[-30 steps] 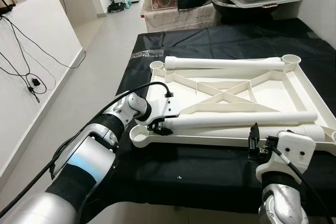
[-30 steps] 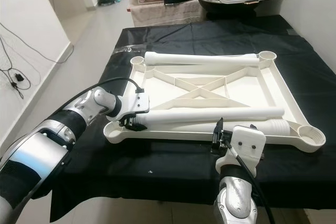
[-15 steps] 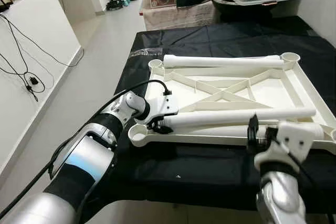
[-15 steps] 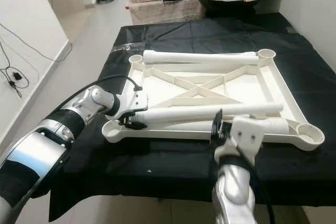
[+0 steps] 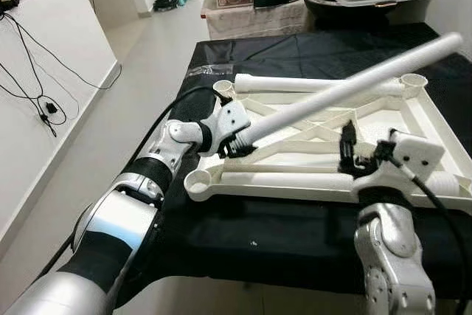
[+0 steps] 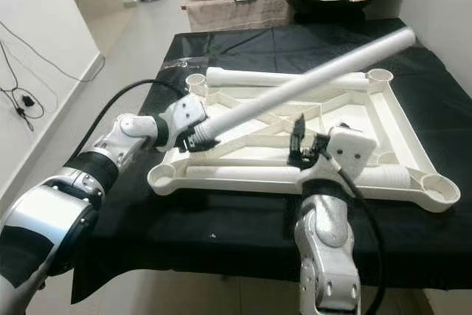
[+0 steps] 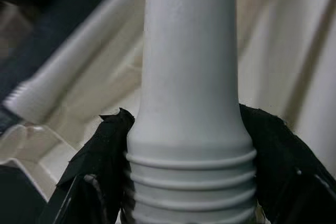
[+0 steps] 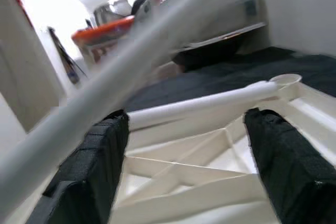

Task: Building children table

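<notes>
left gripper [image 5: 234,143] pinches the threaded end of a white table leg [image 5: 346,86], which rises slanted over the upturned white table top [image 5: 413,127] on the black cloth [image 5: 295,226]. right gripper [image 6: 299,145] hovers above the table top's near side.

left wrist view: fingers [image 7: 100,166] clamp the leg.

right wrist view: fingers [image 8: 278,156] are spread apart, holding nothing.

A raised white table leg [image 5: 346,88], clamped at its threaded end by the left gripper [image 5: 234,142], slants across the upturned tabletop [image 5: 428,127], barring passage above the ribbed centre. The right gripper [image 5: 352,154], fingers apart, hovers beneath it. Bare black cloth [image 5: 295,226] lies open along the near edge.
</notes>
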Robot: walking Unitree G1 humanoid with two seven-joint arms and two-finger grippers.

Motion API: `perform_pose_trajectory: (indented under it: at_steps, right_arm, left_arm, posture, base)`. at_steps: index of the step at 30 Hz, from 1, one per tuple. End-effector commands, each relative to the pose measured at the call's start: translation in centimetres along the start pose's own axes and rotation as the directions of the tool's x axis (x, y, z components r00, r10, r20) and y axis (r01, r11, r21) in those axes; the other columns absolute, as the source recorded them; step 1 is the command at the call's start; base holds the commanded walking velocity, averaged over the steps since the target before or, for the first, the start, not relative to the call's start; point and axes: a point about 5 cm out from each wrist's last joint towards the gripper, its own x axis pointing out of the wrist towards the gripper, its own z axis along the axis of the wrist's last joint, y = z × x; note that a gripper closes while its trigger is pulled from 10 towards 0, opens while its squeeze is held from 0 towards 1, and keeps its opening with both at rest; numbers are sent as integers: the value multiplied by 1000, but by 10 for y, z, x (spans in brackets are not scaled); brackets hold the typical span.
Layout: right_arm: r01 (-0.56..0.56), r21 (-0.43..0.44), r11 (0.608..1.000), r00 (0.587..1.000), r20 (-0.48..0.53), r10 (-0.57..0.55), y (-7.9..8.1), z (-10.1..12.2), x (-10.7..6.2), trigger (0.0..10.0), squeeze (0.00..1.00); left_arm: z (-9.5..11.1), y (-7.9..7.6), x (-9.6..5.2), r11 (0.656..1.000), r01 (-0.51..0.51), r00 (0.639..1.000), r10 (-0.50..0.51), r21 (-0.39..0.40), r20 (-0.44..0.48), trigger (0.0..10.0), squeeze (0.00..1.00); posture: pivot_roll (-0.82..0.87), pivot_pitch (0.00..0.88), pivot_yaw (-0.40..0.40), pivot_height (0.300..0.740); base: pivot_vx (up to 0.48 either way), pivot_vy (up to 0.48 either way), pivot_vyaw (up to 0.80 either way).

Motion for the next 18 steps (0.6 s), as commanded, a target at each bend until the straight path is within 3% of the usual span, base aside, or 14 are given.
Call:
perform_pose_trajectory:
  at_steps: [1,2,3,6,10,11,12,13,15,17,18]
  right_arm:
    - [-37,80,996,999,-13,38,3,-2,2,10000,514]
    - [-37,80,996,999,-13,38,3,-2,2,10000,514]
    - [-78,135,988,997,-14,81,6,-2,4,10000,1000]
    - [-208,317,925,974,-17,225,18,-2,6,10000,1000]
    - [-220,337,916,971,-18,240,18,-3,8,10000,1000]
    - [-235,362,902,967,-9,255,20,-1,9,10000,0]
    - [-235,362,902,967,-9,255,20,-1,9,10000,0]
    - [-284,424,860,953,23,303,25,3,10,10000,0]
    - [-284,424,860,953,23,303,25,3,10,10000,0]
    - [-369,479,797,920,69,385,33,11,9,10000,0]
    - [-369,479,797,920,69,385,33,11,9,10000,0]
  left_arm:
    - [1,3,-3,996,-81,995,83,-21,64,10000,0]
    - [1,3,-3,996,-81,995,83,-21,64,10000,0]
    - [0,1,-4,992,-117,987,121,-44,108,10000,0]
    - [7,-17,-7,994,-101,957,105,-31,271,10000,0]
    - [9,-20,-7,994,-96,949,106,-50,298,10000,0]
    - [9,-27,-7,997,-71,945,80,-41,318,10000,0]
    - [9,-27,-7,997,-71,945,80,-41,318,10000,0]
    - [7,-39,-8,998,-39,941,51,-42,335,10000,0]
    - [7,-39,-8,998,-39,941,51,-42,335,10000,0]
    - [3,-55,-10,998,-2,935,23,-60,355,10000,0]
    - [3,-55,-10,998,-2,935,23,-60,355,10000,0]
  posture:
    - [85,0,48,740]
    - [85,0,48,740]
    - [84,0,45,740]
    - [85,0,28,740]
    - [86,0,26,740]
    - [88,0,19,740]
    - [88,0,19,740]
    - [88,0,6,740]
    - [88,0,6,740]
    - [84,0,3,740]
    - [84,0,3,740]
  base:
    - [0,0,0]
    - [0,0,0]
    - [0,0,0]
    - [0,0,0]
    - [0,0,0]
    - [0,0,0]
    - [0,0,0]
    - [0,0,0]
    - [0,0,0]
    - [0,0,0]
    - [0,0,0]
